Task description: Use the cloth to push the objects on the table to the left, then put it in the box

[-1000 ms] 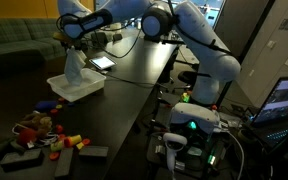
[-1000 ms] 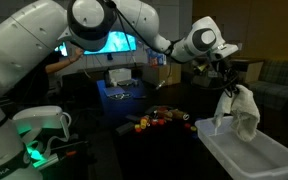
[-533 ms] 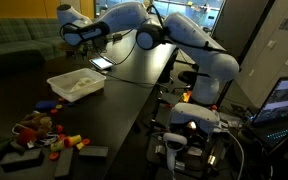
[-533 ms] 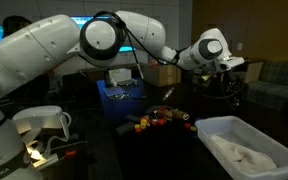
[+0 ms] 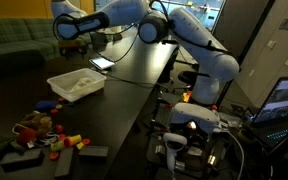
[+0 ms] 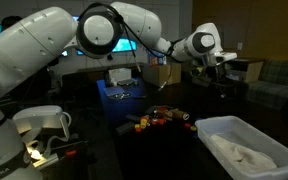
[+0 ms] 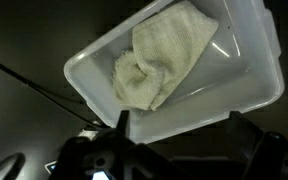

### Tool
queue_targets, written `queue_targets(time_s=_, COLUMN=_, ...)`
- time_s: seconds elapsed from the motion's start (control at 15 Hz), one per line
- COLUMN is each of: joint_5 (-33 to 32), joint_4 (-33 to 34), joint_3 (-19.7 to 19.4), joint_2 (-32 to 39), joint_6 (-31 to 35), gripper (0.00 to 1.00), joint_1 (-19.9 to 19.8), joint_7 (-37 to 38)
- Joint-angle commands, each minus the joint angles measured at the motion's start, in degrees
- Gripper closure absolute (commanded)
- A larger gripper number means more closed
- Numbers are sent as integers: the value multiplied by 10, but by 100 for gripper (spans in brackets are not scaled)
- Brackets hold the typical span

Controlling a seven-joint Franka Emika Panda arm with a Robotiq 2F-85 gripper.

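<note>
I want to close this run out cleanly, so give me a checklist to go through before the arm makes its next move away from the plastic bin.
1. Pale cream cloth lies inside the translucent white plastic box: ok.
2. No part of the cloth hangs over the box rim in the wrist view: ok.
3. Gripper empty, jaws wide apart: ok.
4. Gripper is raised clear above the box in both exterior views: ok.
5. Pile of small colourful toys is gathered at one end of the dark table: ok.
6. That end is the left one: cannot tell.
</note>
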Motion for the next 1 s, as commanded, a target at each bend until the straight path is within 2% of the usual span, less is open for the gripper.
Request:
queue_targets(time_s=0.0, joint_5=13, joint_4=-138, joint_3=37, joint_2=-117, joint_6=-3, gripper=0, joint_1=-9, joint_7=-105)
queue_targets(time_s=0.27, joint_5=34, joint_4=-238, joint_3=58, joint_2=-204, joint_6=-27, gripper=0, joint_1=-18, joint_7=-211)
queue_targets(time_s=0.6, joint_5=64, joint_4=-374, joint_3=74, joint_2=-316, joint_6=-94, gripper=0, joint_1=-31, joint_7=-332)
queue_targets(time_s=0.93, joint_5=69, joint_4=-522, joint_3=74, joint_2=-434, joint_6=-130, gripper=0, joint_1=-39, joint_7=-378)
